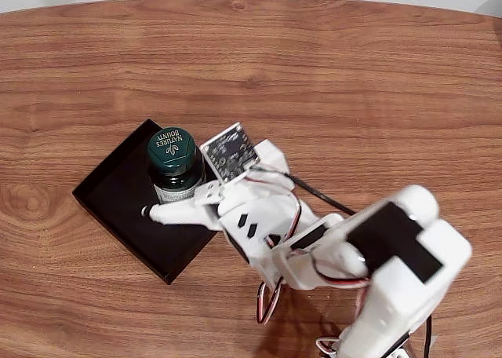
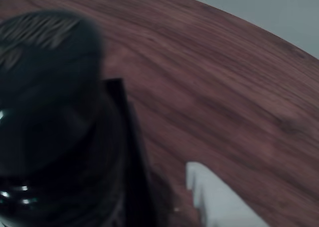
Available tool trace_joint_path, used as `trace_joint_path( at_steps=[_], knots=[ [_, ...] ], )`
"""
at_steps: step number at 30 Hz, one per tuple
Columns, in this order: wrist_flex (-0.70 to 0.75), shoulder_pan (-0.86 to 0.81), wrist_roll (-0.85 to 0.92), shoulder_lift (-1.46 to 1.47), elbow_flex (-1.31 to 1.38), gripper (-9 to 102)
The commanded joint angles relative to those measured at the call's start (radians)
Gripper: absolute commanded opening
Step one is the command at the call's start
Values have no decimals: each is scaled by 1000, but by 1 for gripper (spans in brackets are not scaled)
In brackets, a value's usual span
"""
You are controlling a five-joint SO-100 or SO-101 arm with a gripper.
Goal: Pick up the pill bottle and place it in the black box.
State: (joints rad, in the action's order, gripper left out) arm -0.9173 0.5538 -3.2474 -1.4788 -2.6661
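Observation:
The pill bottle (image 1: 174, 163), dark with a dark green printed cap, stands upright inside the black box (image 1: 118, 197), close to the box's upper right wall in the fixed view. My gripper (image 1: 169, 189) reaches around it from the right. One white finger (image 1: 176, 213) lies along the bottle's near side; the other is hidden under the gripper's camera board. In the wrist view the bottle (image 2: 50, 117) looms blurred at the left, the box wall (image 2: 130, 142) runs beside it, and a white finger (image 2: 214, 199) stands apart from the bottle with wood showing between them.
The box lies on a brown wooden table (image 1: 353, 83) whose far edge curves along the top of the fixed view. My white arm (image 1: 376, 264) with its cables covers the lower right.

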Motion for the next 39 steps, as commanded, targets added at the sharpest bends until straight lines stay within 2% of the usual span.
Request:
trace_joint_path(
  at_steps=[1, 8, 18, 25, 35, 39],
  knots=[
    [94, -28, -11, -175, -20, 51],
    [273, -87, -5, -407, -92, 51],
    [509, -302, 38, -727, -138, 51],
    [538, -425, 66, -844, -187, 49],
    [545, -476, 77, -943, -275, 47],
    [681, -555, 97, -1049, -330, 43]
  ],
)
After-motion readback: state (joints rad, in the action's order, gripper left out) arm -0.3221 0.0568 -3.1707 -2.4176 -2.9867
